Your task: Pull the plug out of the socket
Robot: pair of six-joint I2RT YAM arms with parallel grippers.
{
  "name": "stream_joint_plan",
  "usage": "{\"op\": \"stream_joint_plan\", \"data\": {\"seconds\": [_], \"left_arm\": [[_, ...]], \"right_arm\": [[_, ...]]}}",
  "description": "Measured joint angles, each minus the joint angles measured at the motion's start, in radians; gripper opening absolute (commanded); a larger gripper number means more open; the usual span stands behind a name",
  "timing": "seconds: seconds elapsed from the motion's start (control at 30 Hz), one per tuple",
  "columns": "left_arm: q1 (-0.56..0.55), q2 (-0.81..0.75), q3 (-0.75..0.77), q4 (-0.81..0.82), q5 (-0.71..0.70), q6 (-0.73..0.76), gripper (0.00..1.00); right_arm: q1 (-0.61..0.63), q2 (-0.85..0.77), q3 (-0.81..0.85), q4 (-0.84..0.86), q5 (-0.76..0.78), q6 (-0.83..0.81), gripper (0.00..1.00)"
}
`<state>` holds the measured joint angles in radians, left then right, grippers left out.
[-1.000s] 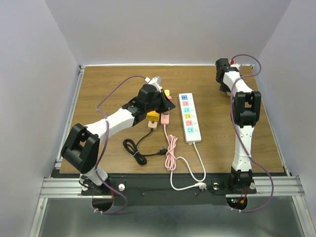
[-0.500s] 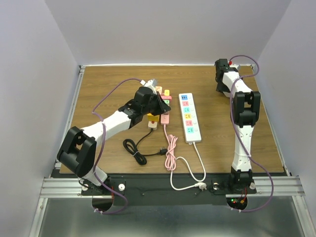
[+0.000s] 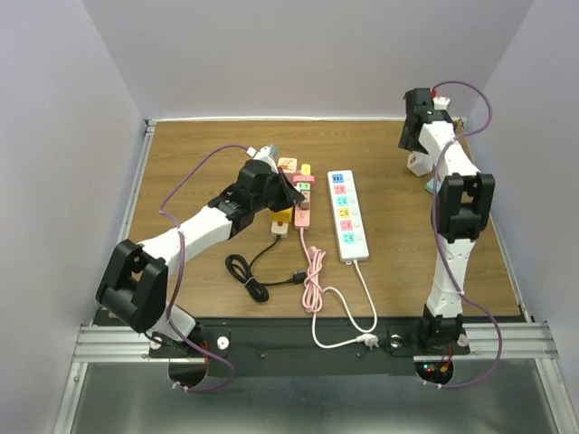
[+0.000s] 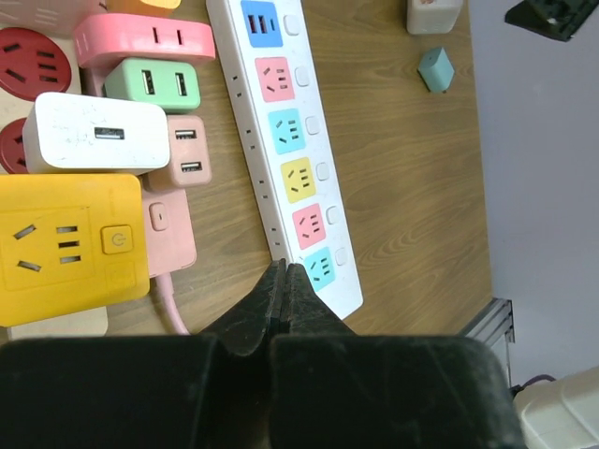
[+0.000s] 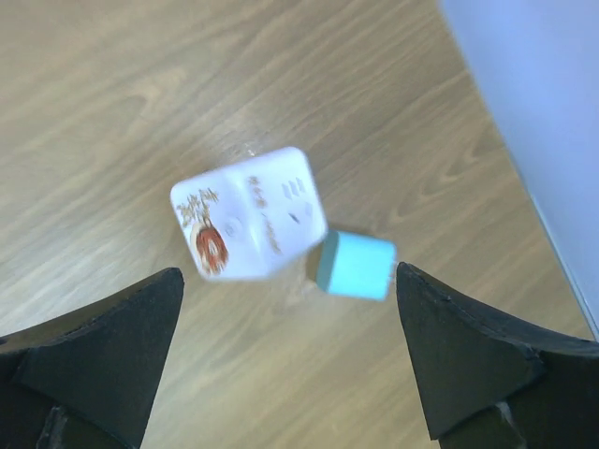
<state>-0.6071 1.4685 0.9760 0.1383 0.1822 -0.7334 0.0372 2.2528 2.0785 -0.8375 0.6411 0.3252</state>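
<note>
The right gripper (image 5: 289, 274) gapes wide, empty, over the white plug (image 5: 248, 213) beside a teal cube (image 5: 356, 265) near the surface's (image 5: 122, 84) far right corner. The left gripper (image 4: 284, 278) is closed, empty; it hangs above the pink power strip (image 4: 298, 173).

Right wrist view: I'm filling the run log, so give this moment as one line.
left gripper shut, empty | right gripper open above white plastic cube adapter on wooden table | small teal cube nearby, apart

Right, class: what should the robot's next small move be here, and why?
Probably move the right hand toward the pink strip: that hand is open, the white plug lies loose beneath it, and a white charger sits on the strip, near the shut left hand.
</note>
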Motion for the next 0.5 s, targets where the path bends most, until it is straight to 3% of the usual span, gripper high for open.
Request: {"op": "stream_joint_plan", "data": {"seconds": [0.23, 0.5], "left_arm": [[0.016, -0.024, -0.002, -0.003, -0.011, 0.000, 0.00], [0.035, -0.053, -0.031, -0.028, -0.048, 0.000, 0.00]], "right_arm": [[0.039, -0.278, -0.130, 0.014, -0.105, 0.013, 1.00], [0.129, -0.478, -0.486, 0.072, -0.563, 0.012, 0.98]]}}
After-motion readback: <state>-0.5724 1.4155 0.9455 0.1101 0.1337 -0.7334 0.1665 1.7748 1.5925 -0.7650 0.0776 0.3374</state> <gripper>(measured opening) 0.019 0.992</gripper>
